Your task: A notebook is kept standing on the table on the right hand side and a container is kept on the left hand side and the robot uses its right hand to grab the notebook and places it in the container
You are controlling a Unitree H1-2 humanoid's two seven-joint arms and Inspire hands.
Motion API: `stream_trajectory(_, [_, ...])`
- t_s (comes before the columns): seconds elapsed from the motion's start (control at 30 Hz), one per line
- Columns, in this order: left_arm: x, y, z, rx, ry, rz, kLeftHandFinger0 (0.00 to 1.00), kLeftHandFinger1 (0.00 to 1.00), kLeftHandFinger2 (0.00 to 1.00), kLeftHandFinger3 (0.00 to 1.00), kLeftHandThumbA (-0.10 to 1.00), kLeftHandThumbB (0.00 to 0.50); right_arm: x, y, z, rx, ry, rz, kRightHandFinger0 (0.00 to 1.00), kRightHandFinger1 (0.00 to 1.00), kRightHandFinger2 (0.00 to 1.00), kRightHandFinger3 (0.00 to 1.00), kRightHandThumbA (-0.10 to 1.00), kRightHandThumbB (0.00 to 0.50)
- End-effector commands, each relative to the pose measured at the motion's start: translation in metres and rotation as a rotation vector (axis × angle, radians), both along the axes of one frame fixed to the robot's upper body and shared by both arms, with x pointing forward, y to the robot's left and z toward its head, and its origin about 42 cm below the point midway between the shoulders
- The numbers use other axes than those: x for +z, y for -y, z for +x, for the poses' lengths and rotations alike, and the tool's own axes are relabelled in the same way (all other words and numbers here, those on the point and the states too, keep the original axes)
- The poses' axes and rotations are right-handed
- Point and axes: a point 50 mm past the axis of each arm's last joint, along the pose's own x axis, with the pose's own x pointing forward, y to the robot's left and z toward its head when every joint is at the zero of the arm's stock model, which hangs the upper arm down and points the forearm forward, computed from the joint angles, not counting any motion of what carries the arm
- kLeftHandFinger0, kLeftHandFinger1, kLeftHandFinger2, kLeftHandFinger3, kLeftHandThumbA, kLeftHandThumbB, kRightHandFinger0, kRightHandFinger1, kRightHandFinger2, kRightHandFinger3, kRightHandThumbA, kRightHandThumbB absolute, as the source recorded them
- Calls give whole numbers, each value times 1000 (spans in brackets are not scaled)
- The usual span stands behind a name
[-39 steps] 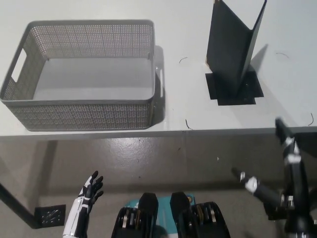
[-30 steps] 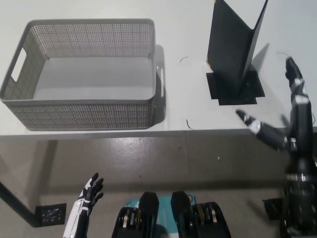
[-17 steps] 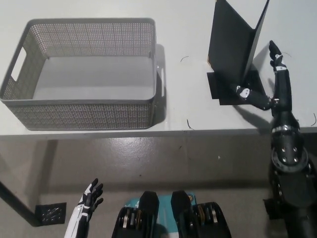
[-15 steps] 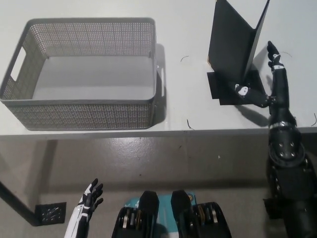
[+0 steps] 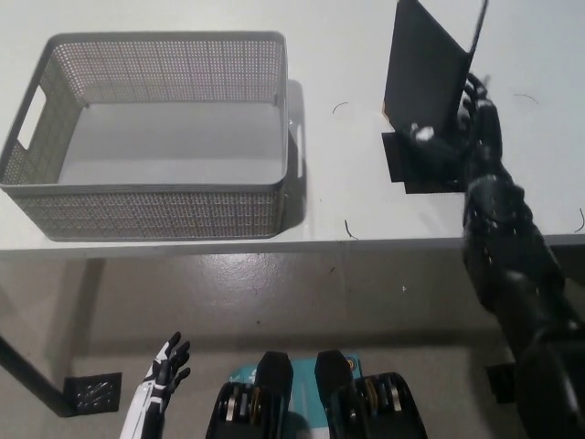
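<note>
A black notebook (image 5: 422,73) stands upright on the white table (image 5: 347,137) at the upper right, its covers spread in a V. My black right hand (image 5: 462,123) wraps its lower spine edge, thumb on the near cover and fingers (image 5: 475,93) behind the far cover. The notebook still stands on its black base patch (image 5: 411,176). A grey mesh container (image 5: 155,212) sits on the table's left side with nothing inside. My white left hand (image 5: 166,364) rests low at the lower left, below the table, fingers spread.
The table's front edge (image 5: 274,245) runs across the middle of the picture, with grey floor below it. A bare strip of table separates the container's right wall from the notebook. A small dark plate (image 5: 91,395) lies on the floor at the lower left.
My right arm has moved forward past the table edge and reached in to the notebook. Its open hand has closed around the notebook's lower edge. The left hand has sunk slightly.
</note>
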Motion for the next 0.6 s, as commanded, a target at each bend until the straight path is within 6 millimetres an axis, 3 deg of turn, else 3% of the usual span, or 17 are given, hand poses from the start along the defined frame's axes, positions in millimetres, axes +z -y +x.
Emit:
stream_trajectory(0.0, [0, 4, -4, -11, 48, -14, 1000, 1000, 1000, 1000, 1000, 338, 67, -26, 23, -85, 106, 272, 691, 670, 688, 785, 525, 315])
stream_trajectory(0.03, [-2, 5, -6, -10, 49, -20, 1000, 1000, 1000, 1000, 1000, 328, 71, -29, 25, -150, 65, 521, 217, 165, 304, 983, 383, 383])
stream_trajectory(0.07, [-2, 5, -6, -7, 49, -23, 1000, 1000, 1000, 1000, 1000, 327, 74, -30, 27, -181, 46, 656, 121, 147, 331, 997, 331, 364])
stream_trajectory(0.1, [-2, 4, -7, -6, 50, -12, 1000, 1000, 1000, 1000, 1000, 323, 76, -31, 27, -227, 26, 793, 5, 70, 339, 798, 49, 293])
stream_trajectory(0.13, [-2, 3, -9, -1, 47, -5, 1000, 1000, 1000, 1000, 1000, 321, 76, -32, 27, -243, 17, 823, 0, 39, 391, 550, -88, 204])
stream_trajectory(0.17, [-1, 3, -10, -3, 49, -6, 1000, 1000, 1000, 1000, 1000, 329, 75, -32, 26, -235, 33, 868, 0, 2, 359, 328, -100, 137])
stream_trajectory(0.2, [-1, 2, -10, -2, 51, 0, 1000, 1000, 1000, 1000, 1000, 334, 73, -32, 26, -224, 47, 881, 0, 7, 375, 183, -100, 118])
stream_trajectory(0.23, [0, 2, -10, -2, 52, 2, 1000, 1000, 1000, 1000, 1000, 334, 71, -32, 25, -217, 53, 886, 0, 7, 425, 152, -100, 101])
stream_trajectory(0.27, [0, 2, -10, 2, 52, 2, 1000, 1000, 1000, 1000, 1000, 335, 67, -32, 24, -201, 56, 903, 0, 45, 540, 246, -100, 81])
stream_trajectory(0.3, [0, 2, -11, 2, 50, 2, 1000, 1000, 1000, 1000, 1000, 335, 65, -32, 23, -200, 56, 908, 0, 92, 630, 417, -100, 77])
stream_trajectory(0.37, [-1, 2, -11, 8, 45, -6, 1000, 1000, 1000, 1000, 1000, 329, 62, -31, 22, -205, 61, 921, 0, 134, 685, 658, -100, 71])
stream_trajectory(0.43, [-2, 1, -11, 1, 44, -4, 1000, 1000, 1000, 1000, 1000, 308, 59, -29, 21, -203, 66, 927, 0, 169, 674, 871, -100, 41])
stream_trajectory(0.5, [-2, 1, -11, 1, 53, 0, 1000, 1000, 1000, 1000, 1000, 306, 56, -25, 21, -213, 61, 941, 0, 162, 647, 890, -100, 54])
stream_trajectory(0.57, [-2, 1, -11, -1, 52, -2, 1000, 1000, 1000, 1000, 1000, 302, 55, -23, 21, -218, 59, 955, 0, 137, 616, 843, -100, 39])
